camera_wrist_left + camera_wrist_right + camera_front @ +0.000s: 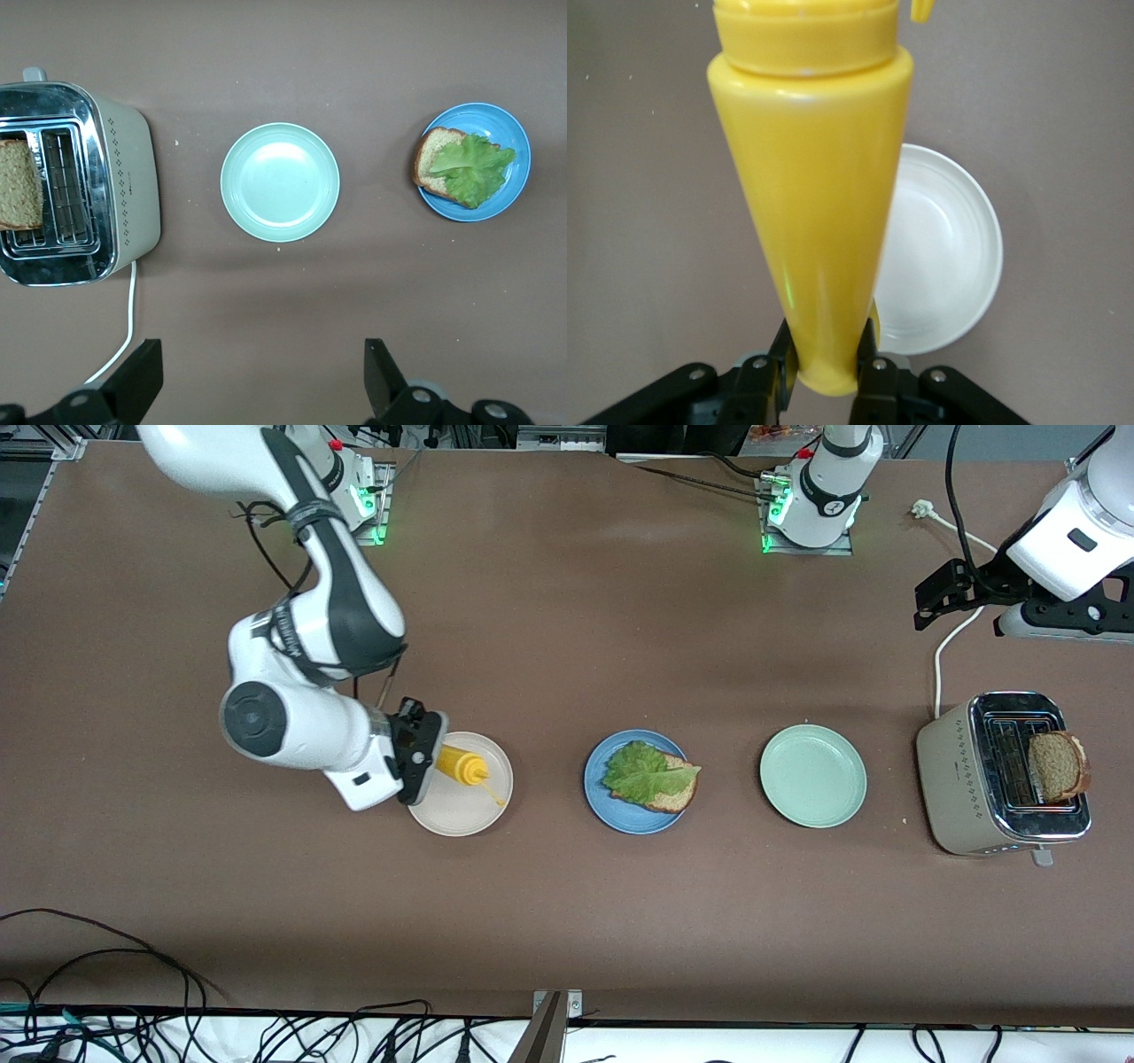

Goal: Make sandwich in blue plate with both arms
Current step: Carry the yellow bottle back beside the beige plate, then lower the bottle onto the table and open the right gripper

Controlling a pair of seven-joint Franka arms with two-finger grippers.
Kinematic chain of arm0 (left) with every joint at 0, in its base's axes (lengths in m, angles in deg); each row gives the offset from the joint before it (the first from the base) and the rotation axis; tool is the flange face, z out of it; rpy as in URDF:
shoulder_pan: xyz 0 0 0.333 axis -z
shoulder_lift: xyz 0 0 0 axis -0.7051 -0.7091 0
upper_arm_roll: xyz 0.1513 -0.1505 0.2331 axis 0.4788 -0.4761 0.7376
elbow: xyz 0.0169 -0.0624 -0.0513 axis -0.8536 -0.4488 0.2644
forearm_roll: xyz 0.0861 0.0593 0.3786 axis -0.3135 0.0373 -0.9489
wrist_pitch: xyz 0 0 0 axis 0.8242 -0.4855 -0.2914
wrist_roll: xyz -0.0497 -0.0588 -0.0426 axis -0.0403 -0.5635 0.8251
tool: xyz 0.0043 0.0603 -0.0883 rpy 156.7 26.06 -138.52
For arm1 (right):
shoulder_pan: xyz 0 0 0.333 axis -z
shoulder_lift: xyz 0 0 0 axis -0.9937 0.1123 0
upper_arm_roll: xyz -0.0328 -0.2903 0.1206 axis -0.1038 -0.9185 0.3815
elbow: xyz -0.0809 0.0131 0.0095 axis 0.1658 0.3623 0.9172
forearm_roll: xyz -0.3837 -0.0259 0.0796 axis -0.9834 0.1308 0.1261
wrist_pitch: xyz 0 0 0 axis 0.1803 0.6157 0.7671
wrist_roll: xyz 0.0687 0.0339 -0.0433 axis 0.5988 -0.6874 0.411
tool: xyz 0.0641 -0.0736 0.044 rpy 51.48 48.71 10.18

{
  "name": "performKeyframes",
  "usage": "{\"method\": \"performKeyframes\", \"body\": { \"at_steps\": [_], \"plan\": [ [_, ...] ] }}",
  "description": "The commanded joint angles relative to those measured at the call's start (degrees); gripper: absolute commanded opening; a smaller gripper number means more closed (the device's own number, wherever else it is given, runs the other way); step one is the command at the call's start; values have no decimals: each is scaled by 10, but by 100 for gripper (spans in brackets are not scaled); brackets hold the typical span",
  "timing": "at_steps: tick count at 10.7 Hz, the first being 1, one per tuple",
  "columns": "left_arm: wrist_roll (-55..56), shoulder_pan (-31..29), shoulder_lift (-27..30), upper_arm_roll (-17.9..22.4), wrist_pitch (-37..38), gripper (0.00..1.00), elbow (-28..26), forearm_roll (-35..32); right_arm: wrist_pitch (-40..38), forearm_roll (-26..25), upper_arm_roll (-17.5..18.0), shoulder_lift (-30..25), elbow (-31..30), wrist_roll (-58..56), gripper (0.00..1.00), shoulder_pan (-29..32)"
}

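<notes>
The right pincer (pixel 431 755) is clamped on a yellow squeeze bottle (pixel 462 766), holding it over the beige plate (pixel 461 815) with the nozzle aimed toward the blue plate (pixel 611 802); my guess is sauce goes on before the top slice. On the blue plate, mid-counter (pixel 567 921), sits one bread slice (pixel 675 795) with the lettuce leaf (pixel 645 772) laid over it, so the sandwich is half built. The second bread slice (pixel 1056 765) stands up out of the toaster (pixel 957 779) at the left arm's end, easy to pinch by its raised edge. The left pincer (pixel 261 376) hangs high over the bare counter near the toaster, fingers spread apart and empty, waiting. The pale green plate (pixel 812 775) between the blue plate and the toaster holds nothing
</notes>
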Motion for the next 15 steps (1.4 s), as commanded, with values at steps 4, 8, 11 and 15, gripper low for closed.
{"method": "performKeyframes", "body": {
  "at_steps": [4,8,11,15],
  "plan": [
    [-3,-7,-4,-2,12,100,13,7,-41,123,29,22,-21,-250,0,129],
    [-3,-7,-4,-2,12,100,13,7,-46,146,31,63,-19,-359,0,178],
    [-3,-7,-5,-2,12,100,13,7,-53,201,28,113,-12,-464,0,207],
    [-3,-7,-5,-2,12,100,13,7,-70,249,26,182,26,-547,0,217]
  ]
}}
